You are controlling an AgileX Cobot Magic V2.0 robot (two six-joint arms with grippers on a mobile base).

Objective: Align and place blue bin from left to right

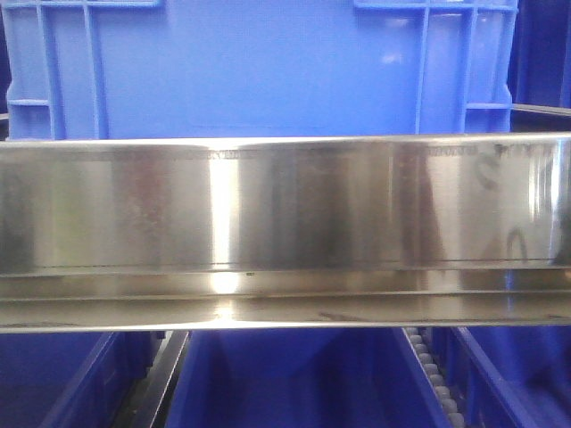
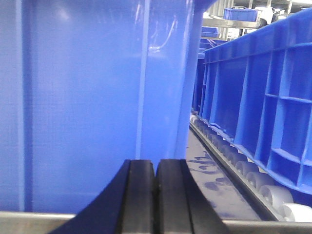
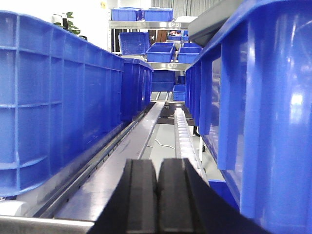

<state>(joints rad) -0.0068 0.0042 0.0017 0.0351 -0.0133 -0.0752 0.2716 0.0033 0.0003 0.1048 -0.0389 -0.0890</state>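
The blue bin [image 1: 259, 71] spans nearly the whole front view, behind and above a steel rail. In the left wrist view its glossy ribbed wall [image 2: 87, 97] fills the left and centre. My left gripper [image 2: 156, 168] sits low in front of that wall near its corner rib, shut with nothing between its fingers. My right gripper [image 3: 157, 168] is also shut and empty, pointing down a lane between crates. A glossy blue wall [image 3: 273, 97] stands close on its right; I cannot tell whether it is the same bin. Neither gripper shows in the front view.
The shiny steel rail [image 1: 285, 223] crosses the front view, with blue crates [image 1: 294, 383] and a roller strip [image 1: 428, 374] below it. A ribbed blue crate [image 2: 263, 97] stands right of the left gripper over rollers [image 2: 253, 175]. Another crate row [image 3: 48, 97] lines the right gripper's left. Shelves of crates [image 3: 146, 29] stand behind.
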